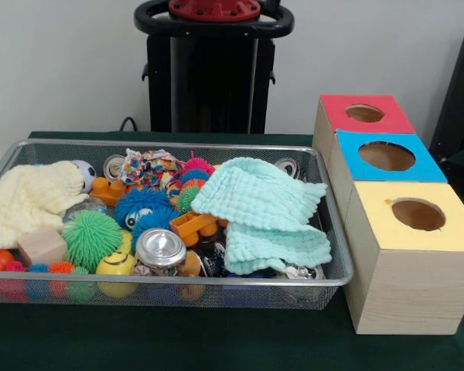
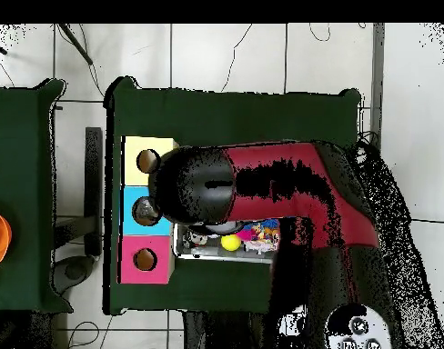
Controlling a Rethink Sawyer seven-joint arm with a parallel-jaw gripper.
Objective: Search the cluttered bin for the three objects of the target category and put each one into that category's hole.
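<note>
The silver wire-mesh bin (image 1: 170, 144) stands on the green table, full of toys. A clear shiny wad (image 1: 86, 207) peeks out beside the pale yellow cloth (image 1: 27, 201); I cannot make out other such wads, which may lie under the cloths. Three wooden boxes stand to the bin's right, each with a round hole: red top (image 1: 363, 114), blue top (image 1: 387, 157), yellow top (image 1: 417, 215). In the overhead view the red and black arm (image 2: 262, 186) stretches over the bin (image 2: 185, 247) and hides most of it. The gripper shows in neither view.
A mint green cloth (image 1: 263, 205) covers the bin's right half. Silver cans (image 1: 160, 249), a green spiky ball (image 1: 91, 238), a blue furry ball (image 1: 139, 207), a yellow smiley ball (image 1: 116, 267) and a wooden block (image 1: 40, 246) crowd the left. The pedestal (image 1: 213, 69) stands behind.
</note>
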